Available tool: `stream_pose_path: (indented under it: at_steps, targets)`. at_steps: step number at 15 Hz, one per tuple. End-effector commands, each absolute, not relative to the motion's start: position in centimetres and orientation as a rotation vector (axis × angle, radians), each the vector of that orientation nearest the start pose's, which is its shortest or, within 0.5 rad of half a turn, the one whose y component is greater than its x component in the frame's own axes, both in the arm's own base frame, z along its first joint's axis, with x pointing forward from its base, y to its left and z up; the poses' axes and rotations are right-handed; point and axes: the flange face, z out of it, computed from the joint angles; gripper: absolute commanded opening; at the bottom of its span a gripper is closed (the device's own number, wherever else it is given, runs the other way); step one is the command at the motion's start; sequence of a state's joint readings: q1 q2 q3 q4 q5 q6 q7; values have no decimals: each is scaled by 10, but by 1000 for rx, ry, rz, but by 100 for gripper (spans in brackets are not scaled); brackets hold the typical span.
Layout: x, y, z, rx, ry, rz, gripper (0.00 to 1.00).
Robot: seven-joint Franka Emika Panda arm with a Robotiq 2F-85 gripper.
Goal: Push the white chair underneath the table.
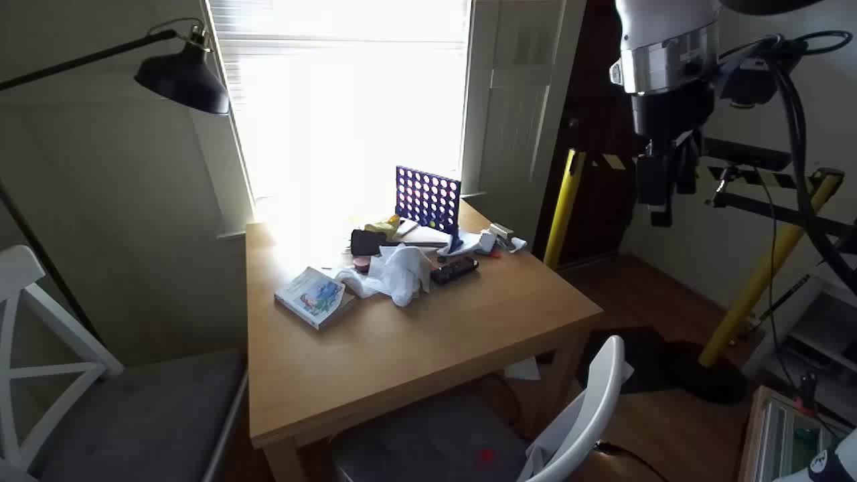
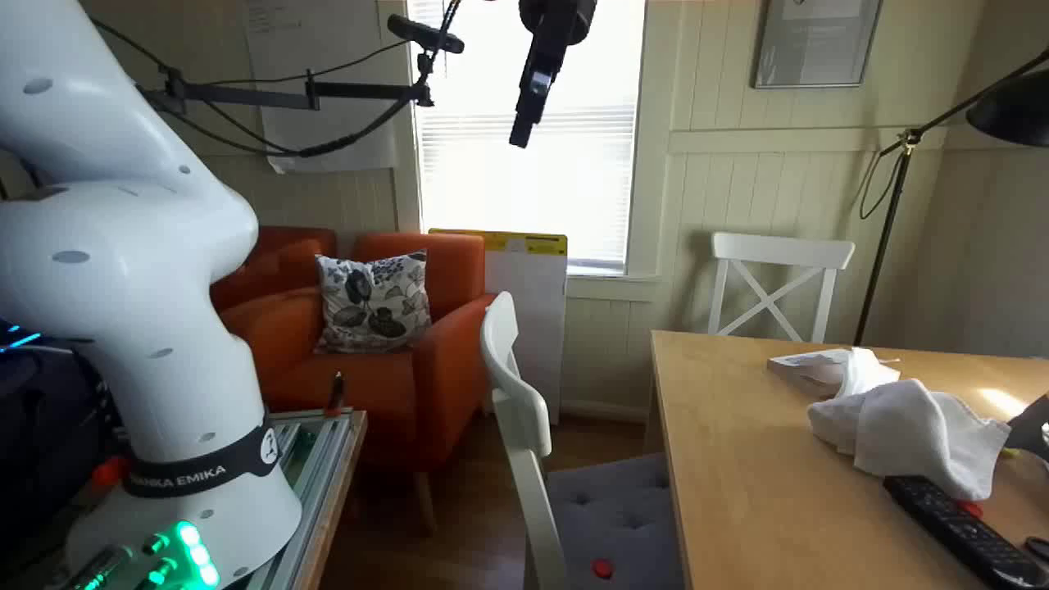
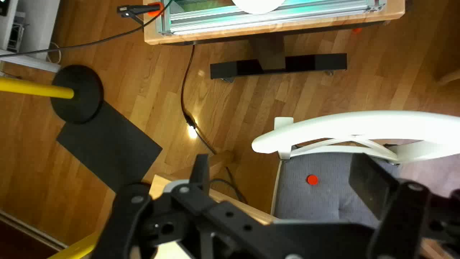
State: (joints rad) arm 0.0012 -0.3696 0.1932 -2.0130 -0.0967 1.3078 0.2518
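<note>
The white chair (image 1: 598, 408) (image 2: 522, 401) stands upright at the side of the table (image 1: 428, 348) (image 2: 729, 500). The front part of its dark grey seat is under the tabletop. Its back stands out from the table edge, with a gap of seat showing between. In the wrist view the chair's curved top rail (image 3: 359, 126) and seat lie below the jaws, beside the table's edge (image 3: 233, 202). My gripper (image 3: 285, 176) is open and empty, its fingers wide apart. In both exterior views the gripper (image 1: 663, 184) (image 2: 531, 106) hangs high above the chair, touching nothing.
A red disc (image 3: 312, 180) lies on the seat. The table bears a book (image 1: 313, 298), white cloth (image 1: 402, 274), a remote (image 1: 455, 270) and a blue game grid (image 1: 427, 199). Another white chair (image 2: 778, 254) with an X back, a lamp (image 1: 184, 77), yellow posts (image 1: 763, 288) and an orange armchair (image 2: 451, 352) stand around.
</note>
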Motion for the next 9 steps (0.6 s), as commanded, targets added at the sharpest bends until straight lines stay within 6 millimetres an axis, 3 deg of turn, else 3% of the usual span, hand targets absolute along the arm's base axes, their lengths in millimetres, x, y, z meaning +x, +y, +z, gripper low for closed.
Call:
stream_pose_path:
  at_steps: [1,6,9]
  targets:
    - [394,78,581,-3335,152,504,100]
    - [394,78,581,-3335,152,504,100]
    - [390,100,561,-3322,-61,534,100]
